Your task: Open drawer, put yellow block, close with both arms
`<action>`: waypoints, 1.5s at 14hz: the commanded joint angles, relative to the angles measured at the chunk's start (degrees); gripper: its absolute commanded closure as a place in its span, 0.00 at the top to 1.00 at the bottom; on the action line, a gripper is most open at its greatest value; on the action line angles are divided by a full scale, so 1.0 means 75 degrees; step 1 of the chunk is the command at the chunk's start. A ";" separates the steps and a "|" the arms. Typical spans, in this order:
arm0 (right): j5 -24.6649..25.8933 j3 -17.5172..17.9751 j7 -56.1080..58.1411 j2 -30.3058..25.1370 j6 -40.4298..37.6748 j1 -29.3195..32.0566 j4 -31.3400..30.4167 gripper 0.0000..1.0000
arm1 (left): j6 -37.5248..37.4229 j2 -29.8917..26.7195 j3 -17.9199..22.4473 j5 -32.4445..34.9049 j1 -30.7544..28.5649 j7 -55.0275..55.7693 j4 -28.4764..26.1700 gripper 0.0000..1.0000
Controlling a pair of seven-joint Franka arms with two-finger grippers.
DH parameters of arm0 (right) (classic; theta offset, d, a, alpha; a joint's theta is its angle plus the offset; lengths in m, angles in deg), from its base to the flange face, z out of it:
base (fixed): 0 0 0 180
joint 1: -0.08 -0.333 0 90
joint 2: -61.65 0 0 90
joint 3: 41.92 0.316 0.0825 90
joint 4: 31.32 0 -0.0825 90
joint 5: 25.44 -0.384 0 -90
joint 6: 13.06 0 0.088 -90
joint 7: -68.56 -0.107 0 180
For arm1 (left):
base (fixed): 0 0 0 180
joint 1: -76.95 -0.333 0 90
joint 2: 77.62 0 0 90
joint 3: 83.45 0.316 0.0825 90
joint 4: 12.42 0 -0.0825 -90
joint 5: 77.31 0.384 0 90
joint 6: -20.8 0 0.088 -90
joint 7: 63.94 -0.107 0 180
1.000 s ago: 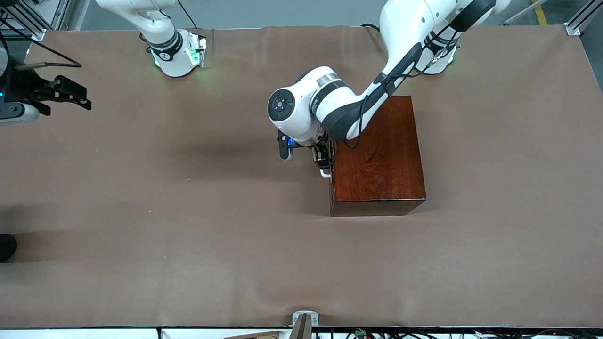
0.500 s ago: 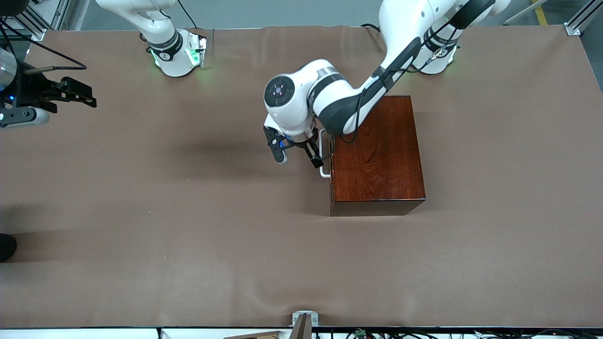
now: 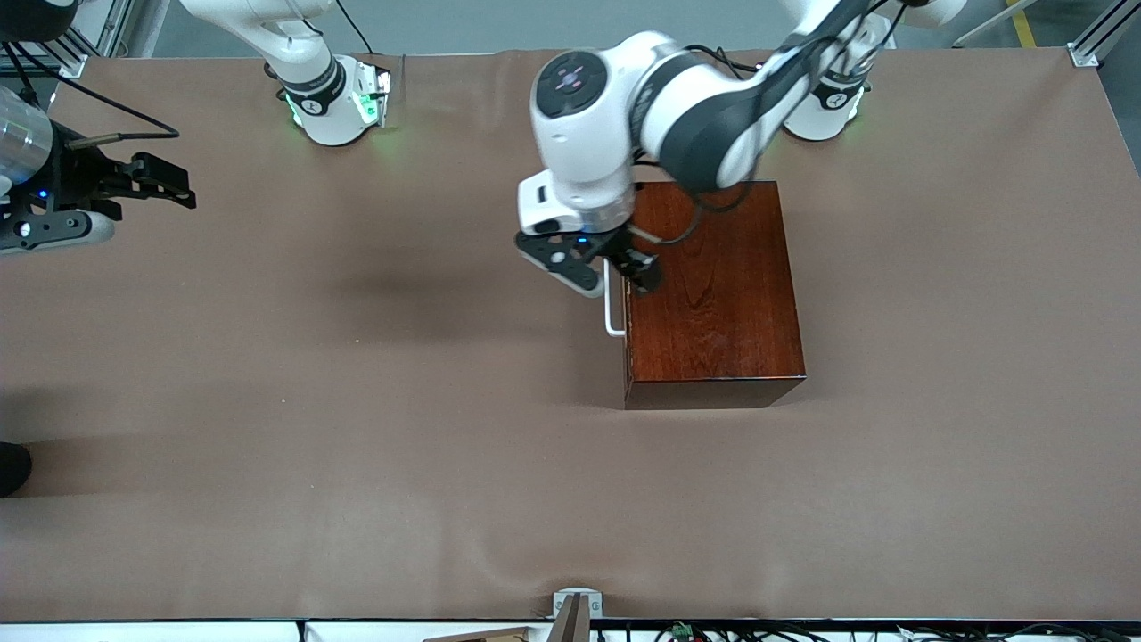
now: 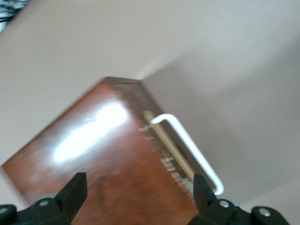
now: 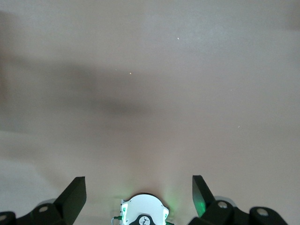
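Observation:
The dark mahogany box stands on the table near the left arm's base. Its drawer is pushed in, and the white bar handle faces the right arm's end. My left gripper hangs open in the air over the handle edge of the box top, holding nothing. In the left wrist view the box top, the handle and a pale strip beside the drawer front lie below the open left gripper. My right gripper waits open above the cloth at the right arm's end. The yellow block is out of view.
A brown cloth covers the whole table, rippled near the front camera's edge. The right wrist view shows bare cloth, the right arm's green-lit base and the open right gripper. A metal bracket sits at the table's nearest edge.
My left gripper has moved away from the drawer handle, risen and swung over the box's edge with its wrist turned. The right gripper has crept slightly toward the table's middle.

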 commanded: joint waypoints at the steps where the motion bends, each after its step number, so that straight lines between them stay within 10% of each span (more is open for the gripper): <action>1: -0.0083 -0.0023 -0.0023 0.0022 -0.0052 -0.0050 0.0055 1.00 | -0.0390 -0.0842 -0.0041 -0.0303 -0.0636 0.0367 -0.0301 1.00; 7: -0.0083 -0.0034 0.0000 -0.0025 -0.0088 -0.0004 0.0113 1.00 | -0.1574 -0.1653 -0.0028 -0.0339 -0.1617 0.1901 -0.0348 1.00; 11: -0.0024 -0.0023 -0.0023 -0.0025 -0.0064 -0.0039 0.0195 1.00 | -0.1575 -0.2179 0.0030 -0.2049 -0.3142 0.2067 -0.0686 1.00; 21: -0.0001 -0.0046 -0.0023 0.0022 0.0064 -0.0027 0.0184 1.00 | -0.1365 -0.2730 0.2443 -0.3457 -0.3180 -0.0786 -0.1424 1.00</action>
